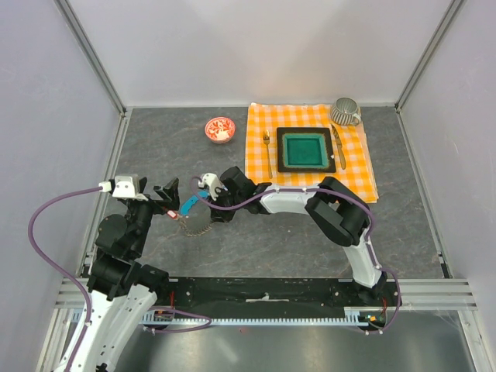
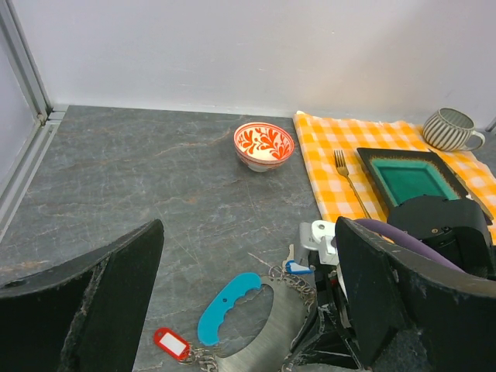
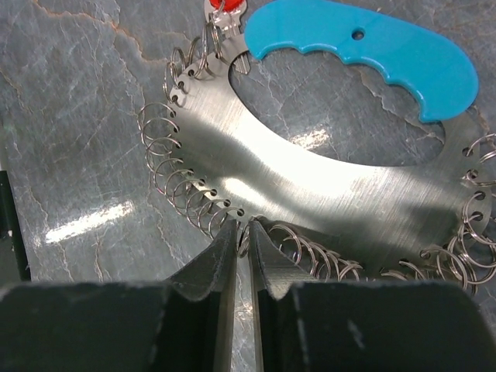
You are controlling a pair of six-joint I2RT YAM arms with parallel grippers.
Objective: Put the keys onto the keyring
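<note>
Jaws of the right gripper [image 3: 242, 234] pinch a small ring on the rim of the keyring [image 3: 310, 178], which lies flat on the table [image 1: 155, 147] left of the cloth [image 1: 360, 167]. Left gripper [image 2: 249, 225] gapes open just left of it, by a red-tagged key [image 2: 169, 341].

A grey marbled tabletop [image 1: 155, 147] is enclosed behind and at both sides by plain white walls [image 1: 263, 46], joined by aluminium corner posts [image 1: 91, 58].
</note>
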